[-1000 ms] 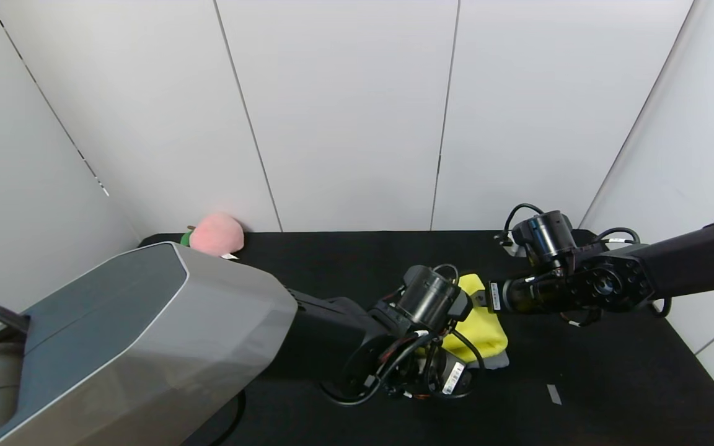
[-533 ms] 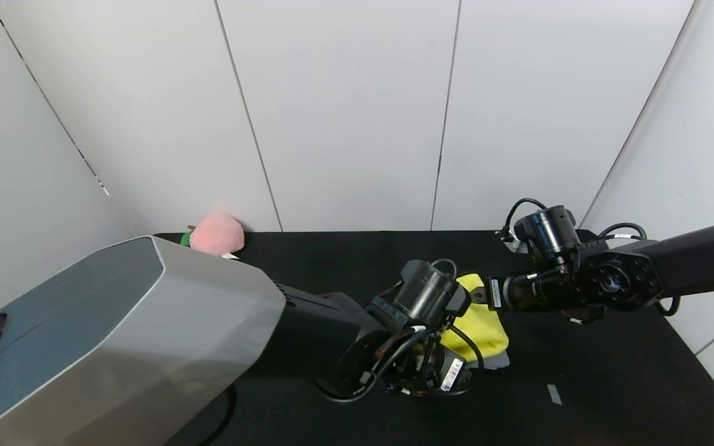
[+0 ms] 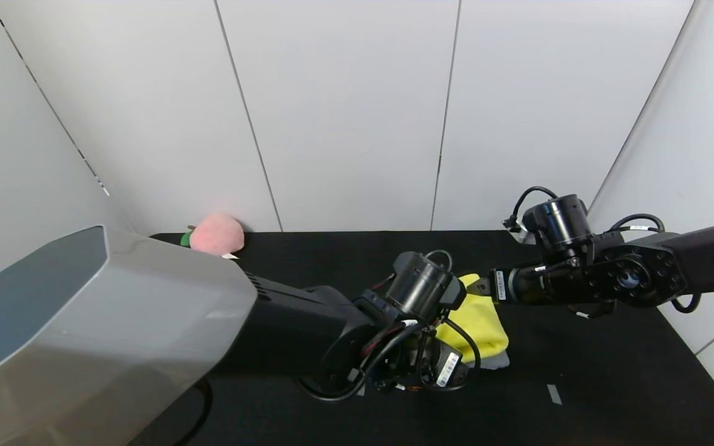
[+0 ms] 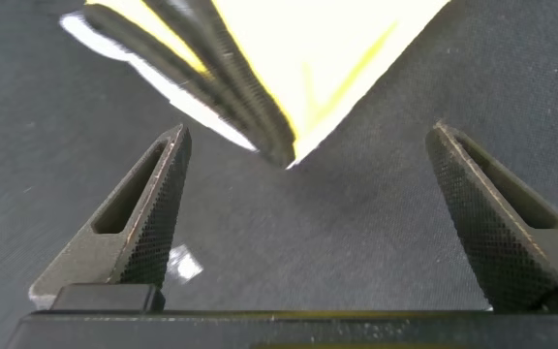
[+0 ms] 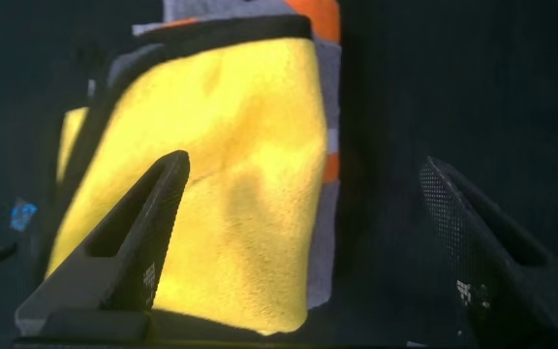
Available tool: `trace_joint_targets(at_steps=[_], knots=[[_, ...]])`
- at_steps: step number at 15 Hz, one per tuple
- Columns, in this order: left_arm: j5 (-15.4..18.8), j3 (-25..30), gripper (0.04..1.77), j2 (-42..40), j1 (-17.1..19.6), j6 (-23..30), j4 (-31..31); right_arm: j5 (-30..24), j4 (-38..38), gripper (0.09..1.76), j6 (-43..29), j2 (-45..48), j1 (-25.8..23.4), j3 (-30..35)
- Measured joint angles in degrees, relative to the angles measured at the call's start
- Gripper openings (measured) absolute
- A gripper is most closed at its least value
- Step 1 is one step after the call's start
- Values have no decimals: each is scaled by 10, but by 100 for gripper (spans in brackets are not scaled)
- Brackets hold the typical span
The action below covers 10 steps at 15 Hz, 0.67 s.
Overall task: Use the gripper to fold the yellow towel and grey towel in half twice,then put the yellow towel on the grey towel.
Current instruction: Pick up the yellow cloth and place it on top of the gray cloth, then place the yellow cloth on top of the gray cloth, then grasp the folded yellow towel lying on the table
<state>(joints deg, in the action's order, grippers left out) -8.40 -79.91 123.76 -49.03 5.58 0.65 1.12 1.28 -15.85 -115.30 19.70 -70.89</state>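
Head view: both arms have risen slightly, left gripper [image 4: 303, 204] and right gripper [image 5: 303, 242] gaping over yellow towel [image 3: 478, 322].

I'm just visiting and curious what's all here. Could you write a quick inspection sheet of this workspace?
Surface: black table, a small pale mark near its front.
Job's things: folded yellow towel lies on the grey towel.
Clutter: pink plush peach at the back left corner.
Grippers: left gripper open beside the stack's corner; right gripper open above the stack; neither holds anything.
Cables: black cables looped on both wrists.
Surroundings: white wall panels.
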Motion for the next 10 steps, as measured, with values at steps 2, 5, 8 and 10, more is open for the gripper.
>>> trace_joint_targets(at_steps=[2, 5, 8, 10], knots=[[0, 0, 170, 0, 0, 0, 0, 0, 0, 169, 0, 0, 0, 0], [-3, 6, 170, -7, 2, 0, 0, 0, 1, 169, -1, 6, 2, -1], [-6, 63, 170, -64, 25, 0, -3, 0, 4, 170, 1, 32, 29, -22], [-5, 98, 171, -116, 58, 3, -8, 1, 4, 170, 2, 26, 54, -34]])
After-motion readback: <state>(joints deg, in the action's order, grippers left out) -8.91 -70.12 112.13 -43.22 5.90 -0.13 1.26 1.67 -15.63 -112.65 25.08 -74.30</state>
